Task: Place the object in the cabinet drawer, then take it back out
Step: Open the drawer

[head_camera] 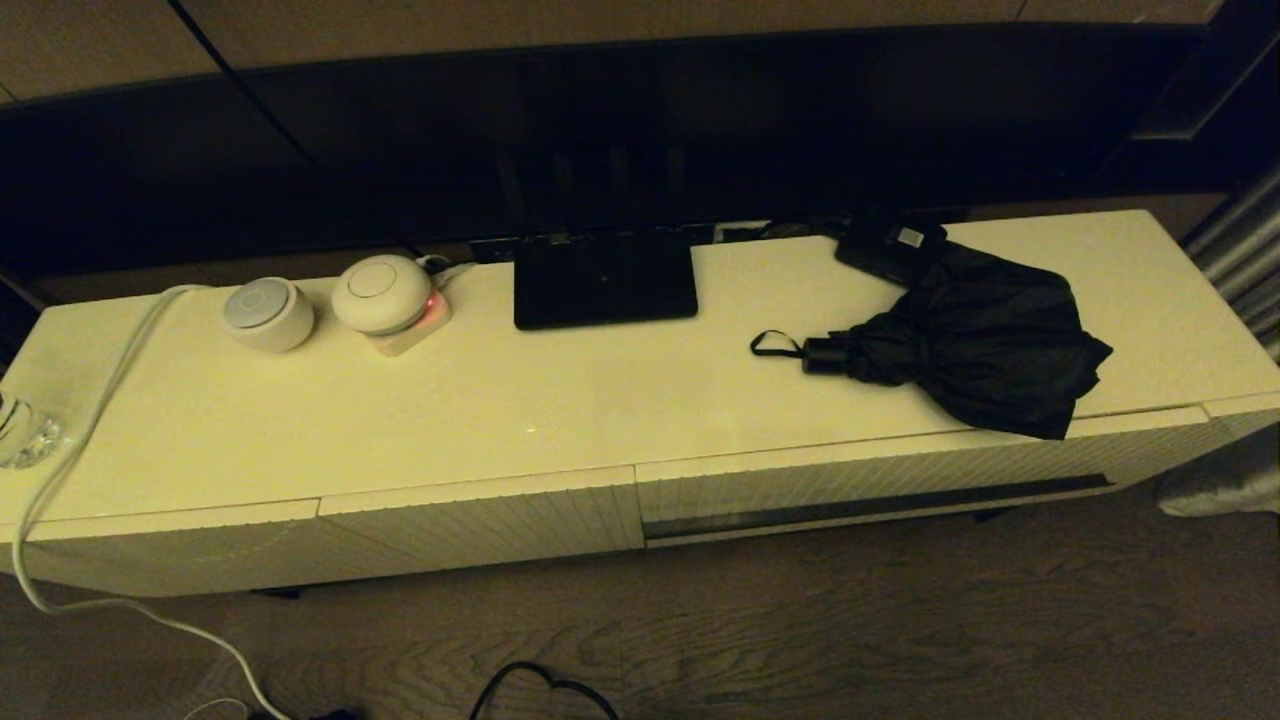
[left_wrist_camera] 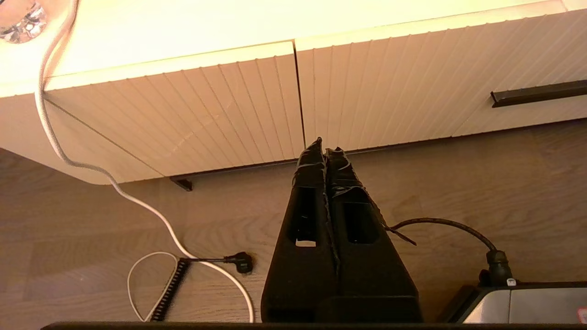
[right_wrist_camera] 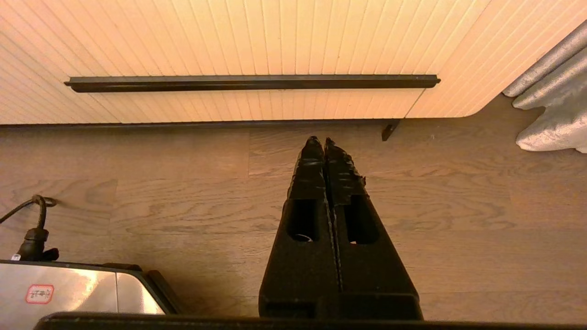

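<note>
- In the head view you see the black umbrella [head_camera: 960, 340] lying on top of the long cream cabinet [head_camera: 420, 410], near its right end. Its baggy cloth hangs a little over the front edge.
- The short handle and small loop [head_camera: 775, 345] point toward the middle of the cabinet.
- A small black box [head_camera: 890, 245] sits behind the umbrella and touches it.
- The drawer [head_camera: 900, 480] is closed, right below the umbrella. Its dark slot handle [head_camera: 880, 502] runs along the front.
- Further left you see a flat black stand [head_camera: 603, 280], two round white gadgets [head_camera: 268, 312] [head_camera: 382, 292] and a white cord [head_camera: 100, 400]. You see no arms here.
- In the left wrist view your left gripper [left_wrist_camera: 324, 147] hangs low over the wood floor [left_wrist_camera: 91, 220], in front of the ribbed panels. Its fingers are pressed together and hold nothing.
- In the right wrist view your right gripper [right_wrist_camera: 319, 140] hangs over the floor, facing the drawer handle [right_wrist_camera: 252, 82]. Its fingers are pressed together too, with nothing between them.
</note>
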`<state>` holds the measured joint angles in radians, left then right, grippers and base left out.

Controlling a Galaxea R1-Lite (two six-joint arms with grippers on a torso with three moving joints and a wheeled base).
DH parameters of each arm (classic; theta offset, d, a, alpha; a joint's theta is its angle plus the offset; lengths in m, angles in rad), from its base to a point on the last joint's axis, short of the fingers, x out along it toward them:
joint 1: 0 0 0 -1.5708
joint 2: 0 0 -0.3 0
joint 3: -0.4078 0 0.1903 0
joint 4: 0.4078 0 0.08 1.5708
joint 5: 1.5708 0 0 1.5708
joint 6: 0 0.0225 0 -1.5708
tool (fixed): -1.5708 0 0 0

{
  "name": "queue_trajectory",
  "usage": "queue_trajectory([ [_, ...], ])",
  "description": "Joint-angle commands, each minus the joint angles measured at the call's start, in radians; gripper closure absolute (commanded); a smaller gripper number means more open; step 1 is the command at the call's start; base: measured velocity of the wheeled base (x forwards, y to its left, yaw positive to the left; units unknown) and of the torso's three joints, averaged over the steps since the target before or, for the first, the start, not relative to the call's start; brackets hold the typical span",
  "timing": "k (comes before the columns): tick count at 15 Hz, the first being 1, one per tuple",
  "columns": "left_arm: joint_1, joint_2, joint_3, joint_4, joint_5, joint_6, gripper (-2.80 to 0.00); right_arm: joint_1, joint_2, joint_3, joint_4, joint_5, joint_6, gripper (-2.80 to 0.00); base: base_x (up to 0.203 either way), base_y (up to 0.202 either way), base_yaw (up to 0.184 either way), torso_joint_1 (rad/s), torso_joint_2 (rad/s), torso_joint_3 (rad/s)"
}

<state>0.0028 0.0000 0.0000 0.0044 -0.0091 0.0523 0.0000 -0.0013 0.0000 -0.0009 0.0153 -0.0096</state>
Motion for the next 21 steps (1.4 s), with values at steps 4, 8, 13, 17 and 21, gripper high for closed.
queue_trajectory([
  [4,0.0,0.0,0.003,0.0,0.0,0.001,0.0,0.0,0.001,0.0,-0.001,0.002,-0.001,0.0,0.0,0.0,0.0,0.0,0.0,0.0],
  [8,0.0,0.0,0.003,0.0,0.0,0.001,0.0,0.0,0.0,0.001,-0.001,0.001,-0.002,0.0,0.0,0.0,0.0,0.0,0.0,0.0],
  [13,0.0,0.0,0.003,0.0,0.0,0.0,0.0,0.0,0.0,-0.007,0.004,-0.008,0.0,0.0,0.0,0.0,0.0,0.0,0.0,0.0],
  [17,0.0,0.0,0.003,0.0,0.0,0.001,0.0,0.002,0.058,-0.315,0.145,-0.022,-0.004,0.0,0.0,0.0,0.0,0.0,0.0,0.0],
  [21,0.0,0.0,0.003,0.0,0.0,0.0,0.0,0.0,0.367,-0.73,0.266,0.009,-0.048,0.0,0.0,0.0,0.0,0.0,0.0,0.0],
])
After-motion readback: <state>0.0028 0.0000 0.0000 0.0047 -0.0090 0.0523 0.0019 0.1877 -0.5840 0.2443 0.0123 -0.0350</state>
